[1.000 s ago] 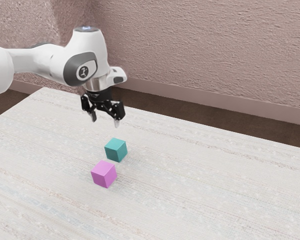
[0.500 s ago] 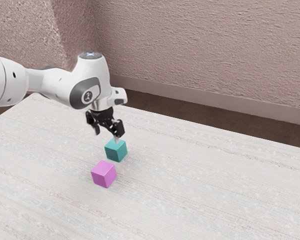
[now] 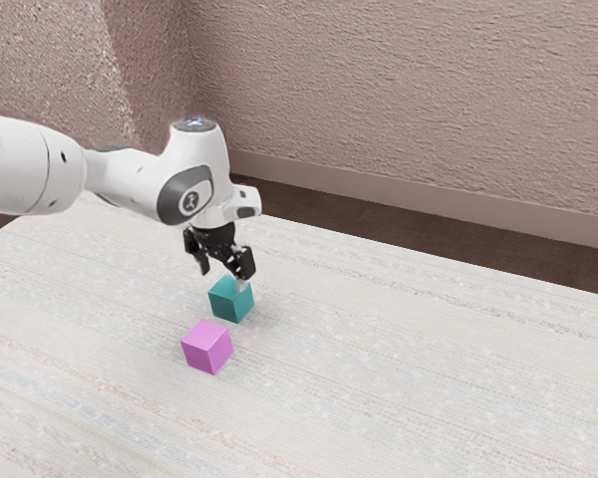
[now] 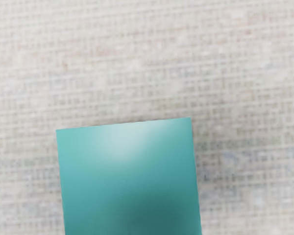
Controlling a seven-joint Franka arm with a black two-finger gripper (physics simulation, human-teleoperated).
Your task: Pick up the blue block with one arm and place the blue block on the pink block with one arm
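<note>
The blue block [image 3: 230,299] sits on the desk [image 3: 429,349], just beside the pink block [image 3: 206,347] and not yet lifted. We hold our gripper [image 3: 225,273] open right above it, jaws spread so they can straddle its sides.

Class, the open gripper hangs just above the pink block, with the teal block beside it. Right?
No. The open gripper hangs just above the teal block; the pink block lies beside that one, as the exterior view shows.
</note>
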